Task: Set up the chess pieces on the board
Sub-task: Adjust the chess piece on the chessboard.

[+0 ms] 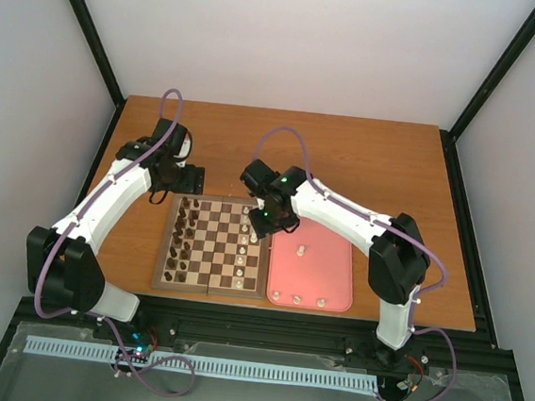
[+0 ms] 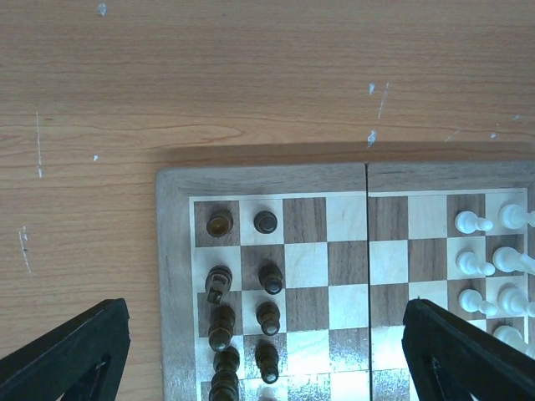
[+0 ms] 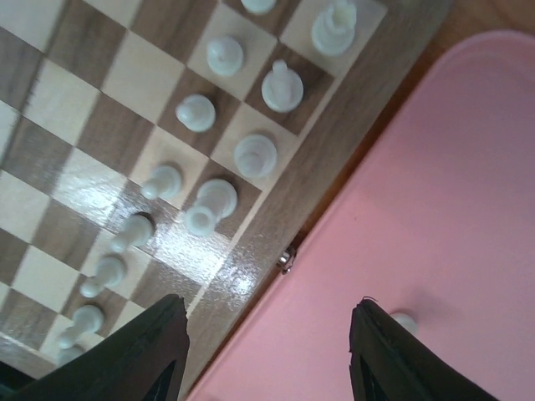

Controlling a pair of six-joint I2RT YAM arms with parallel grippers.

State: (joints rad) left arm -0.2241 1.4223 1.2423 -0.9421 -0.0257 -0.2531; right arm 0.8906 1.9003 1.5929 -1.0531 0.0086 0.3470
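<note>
Beware toppling the tiny cream-white chess pieces (image 3: 255,154) ranked along the right edge of the square wooden checkered board (image 3: 79,134) when bringing stragglers from the plain pink tray (image 3: 451,167) beside it with the right tool (image 3: 267,316), now spread empty.

Bright even overhead light, soft shadows, glare on the board (image 3: 192,251), right wrist view slightly blurred

This looks like a robotics lab cell: plain white panel walls (image 1: 293,32) and black metal frame struts (image 1: 90,27) box in a brown wooden tabletop (image 1: 348,151), with two white-and-black robot arms (image 1: 342,211) bolted on.
</note>
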